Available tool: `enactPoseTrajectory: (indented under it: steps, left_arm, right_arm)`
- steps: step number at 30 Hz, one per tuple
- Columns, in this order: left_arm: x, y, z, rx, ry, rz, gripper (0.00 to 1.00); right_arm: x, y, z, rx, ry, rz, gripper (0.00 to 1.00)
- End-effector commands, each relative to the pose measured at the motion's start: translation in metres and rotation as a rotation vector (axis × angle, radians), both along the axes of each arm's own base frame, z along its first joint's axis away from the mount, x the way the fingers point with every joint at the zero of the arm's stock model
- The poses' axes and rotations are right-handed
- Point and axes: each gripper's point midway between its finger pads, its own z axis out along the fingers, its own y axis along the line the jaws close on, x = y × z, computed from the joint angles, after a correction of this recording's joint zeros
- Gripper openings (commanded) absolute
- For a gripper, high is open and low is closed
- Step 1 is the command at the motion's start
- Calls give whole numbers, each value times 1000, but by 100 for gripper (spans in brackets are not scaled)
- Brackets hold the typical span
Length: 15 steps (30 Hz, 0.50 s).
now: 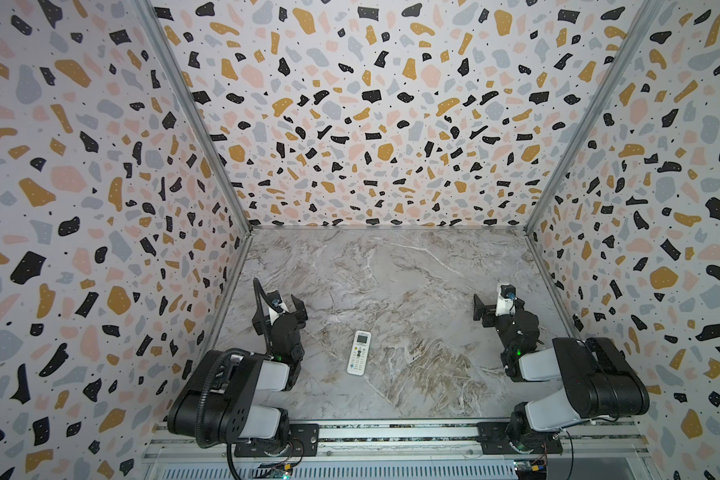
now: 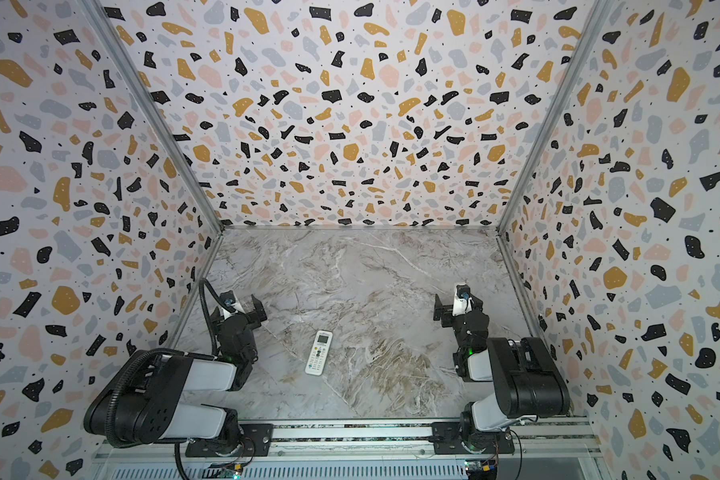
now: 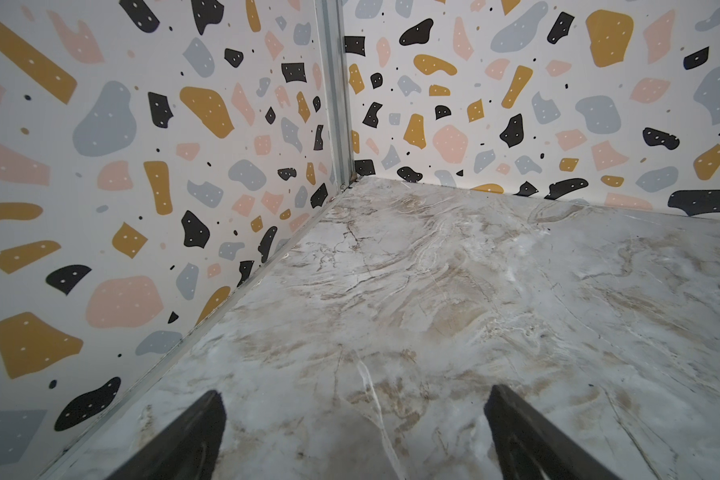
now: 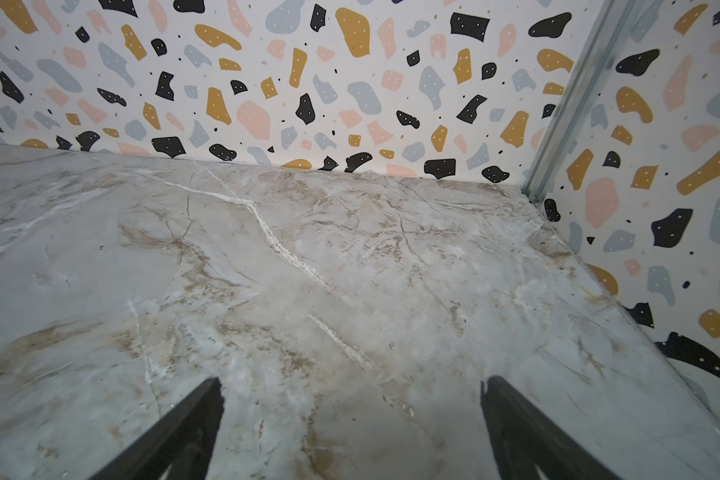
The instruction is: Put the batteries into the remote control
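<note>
Folded arms (image 1: pixel 242 390) sat at the tabletop's (image 1: pixel 412 270) near edge, left pincer (image 3: pixel 355 392) and right pincer (image 4: pixel 350 380) released and empty. Between them, the remote control (image 1: pixel 359 352) lay buttons-up, likely hiding its battery recess; no batteries showed.

The left arm (image 1: pixel 208 399) at seven o'clock and right arm (image 1: pixel 599 374) at four o'clock in a top view: black joints, pale grey shells. Ribbed black hose (image 1: pixel 260 303) on the left. The left gripper (image 3: pixel 355 391): black wedge fingers, seemingly matte.
</note>
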Motion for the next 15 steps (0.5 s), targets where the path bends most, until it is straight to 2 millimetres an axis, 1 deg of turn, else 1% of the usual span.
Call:
enactPoseTrajectory:
  steps: [1, 5, 15]
  left_arm:
    - [1, 2, 16, -2, -67, 6, 99]
    - [1, 2, 16, -1, -67, 5, 100]
    - [1, 2, 16, -2, -68, 5, 99]
  right_arm:
    - [6, 5, 6, 8, -9, 37, 99]
    - [7, 6, 6, -19, -5, 3, 99]
    - [7, 6, 7, -18, -10, 2, 99]
